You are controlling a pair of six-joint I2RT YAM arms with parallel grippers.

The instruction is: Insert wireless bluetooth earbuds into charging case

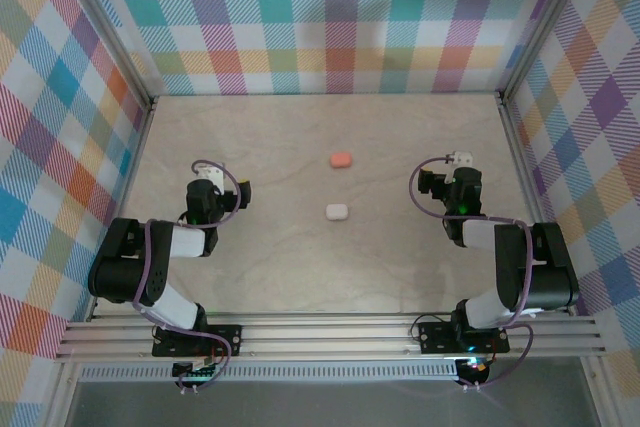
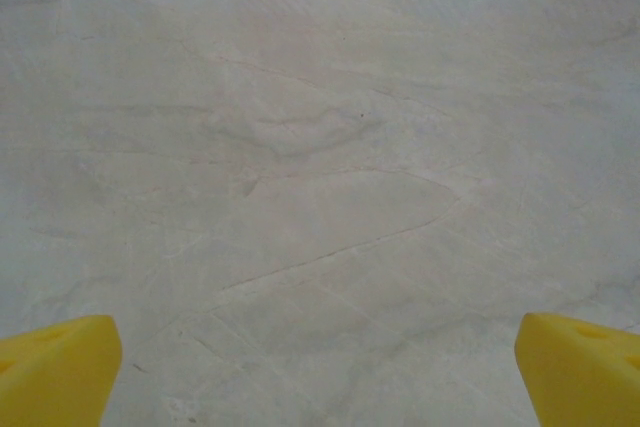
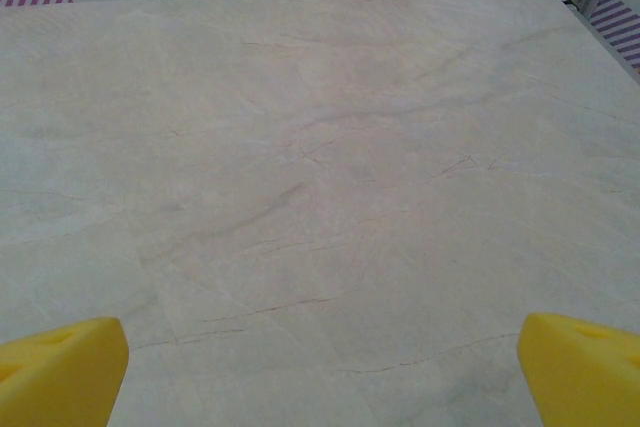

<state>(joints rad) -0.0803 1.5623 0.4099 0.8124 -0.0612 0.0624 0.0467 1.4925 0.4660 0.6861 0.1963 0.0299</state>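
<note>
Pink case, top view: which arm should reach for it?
Right, narrowly. The pink case lies about level with the right gripper, a sideways reach; the left gripper seems slightly farther off. Both are open and empty.

Pale marble-patterned tabletop (image 1: 300,267), pastel plaid walls (image 1: 330,17) on three sides, aluminium rail (image 1: 330,332) in front

Nothing readable on show: no words, numbers, brand marks or signs anywhere. The salmon-pink case (image 1: 341,160) and the white case (image 1: 336,211), near the middle of the counter (image 1: 300,267), are too small in the top view to make out any marking. The checked walls (image 1: 330,17) carry plain coloured stripes and squares, with no lettering.
</note>
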